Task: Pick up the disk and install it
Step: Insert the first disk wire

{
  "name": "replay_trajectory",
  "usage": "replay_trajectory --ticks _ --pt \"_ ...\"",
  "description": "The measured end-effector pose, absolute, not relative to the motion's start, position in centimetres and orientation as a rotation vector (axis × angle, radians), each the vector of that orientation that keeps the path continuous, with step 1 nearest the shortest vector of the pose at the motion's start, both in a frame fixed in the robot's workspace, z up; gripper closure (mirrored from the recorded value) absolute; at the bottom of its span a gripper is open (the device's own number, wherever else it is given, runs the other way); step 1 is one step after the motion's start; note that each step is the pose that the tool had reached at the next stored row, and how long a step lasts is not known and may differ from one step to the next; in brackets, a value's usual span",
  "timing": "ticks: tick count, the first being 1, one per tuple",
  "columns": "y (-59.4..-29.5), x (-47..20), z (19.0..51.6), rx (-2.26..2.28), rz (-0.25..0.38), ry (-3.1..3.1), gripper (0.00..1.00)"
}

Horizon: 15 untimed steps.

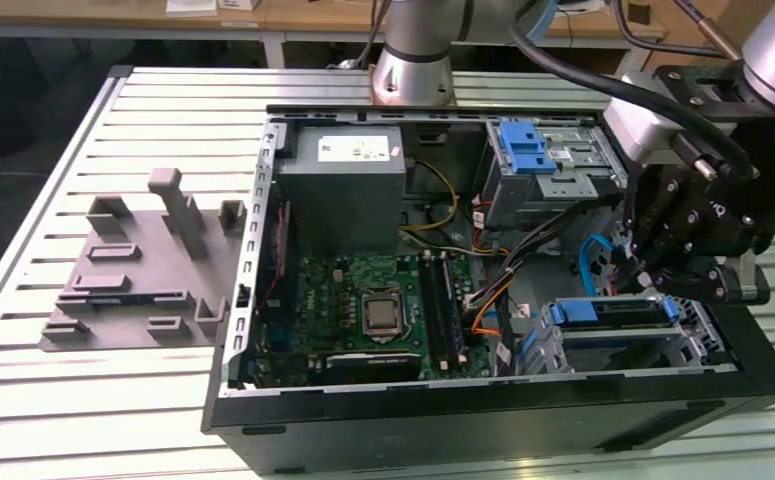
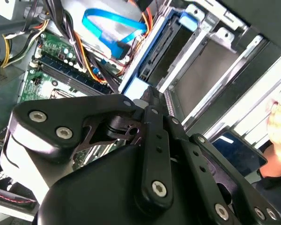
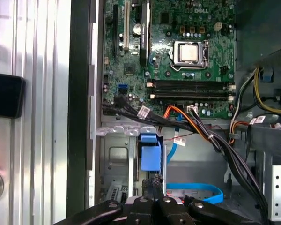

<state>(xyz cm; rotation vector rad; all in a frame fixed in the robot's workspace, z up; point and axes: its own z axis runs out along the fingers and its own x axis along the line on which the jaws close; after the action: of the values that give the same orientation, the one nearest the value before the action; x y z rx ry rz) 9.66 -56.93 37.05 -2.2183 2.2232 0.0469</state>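
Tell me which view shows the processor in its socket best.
The first wrist view: the processor faces the camera squarely, unobstructed. The exterior view shows it from farther off, at a slant. In the second wrist view the gripper covers most of it.

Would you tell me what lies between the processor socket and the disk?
In the exterior view, memory slots and orange and black cables lie between socket and disk.

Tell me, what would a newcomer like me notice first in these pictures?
First, the opened computer case on the slatted metal table, with its green motherboard laid bare. At the exterior view's right, the robot's black hand hangs right over the blue-framed disk, which sits in a bay at the case's corner.
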Motion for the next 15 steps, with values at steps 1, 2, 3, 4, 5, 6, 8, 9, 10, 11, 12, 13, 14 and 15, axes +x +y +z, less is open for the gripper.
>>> replay_trajectory --ticks 1,2,3,4,5,6,8,9,10,11,12,13,14,15 --pt "-56.9 9.9 37.0 -2.218 0.047 2.223 0.89" --pt "-56.8 10.2 37.0 -2.218 0.047 2.223 0.89" --pt "-56.8 10.4 37.0 -2.218 0.047 2.223 0.89" --pt "-56.7 10.7 37.0 -2.218 0.047 2.223 0.89" --pt "-56.6 11.0 37.0 -2.219 0.046 2.223 0.89" --pt "-56.5 11.3 37.0 -2.218 0.046 2.223 0.89" --pt "-56.2 11.9 36.9 -2.219 0.047 2.223 0.89" --pt "-56.1 12.1 36.9 -2.219 0.047 2.223 0.89" --pt "-56.0 12.4 36.9 -2.219 0.047 2.223 0.89" --pt "-55.9 12.6 36.9 -2.219 0.048 2.224 0.89" --pt "-55.8 12.8 36.8 -2.219 0.048 2.224 0.89" --pt "-55.7 13.0 36.8 -2.219 0.048 2.224 0.89" --pt "-55.6 13.3 36.7 -2.219 0.048 2.224 0.89" --pt "-55.4 13.5 36.7 -2.219 0.048 2.224 0.89"
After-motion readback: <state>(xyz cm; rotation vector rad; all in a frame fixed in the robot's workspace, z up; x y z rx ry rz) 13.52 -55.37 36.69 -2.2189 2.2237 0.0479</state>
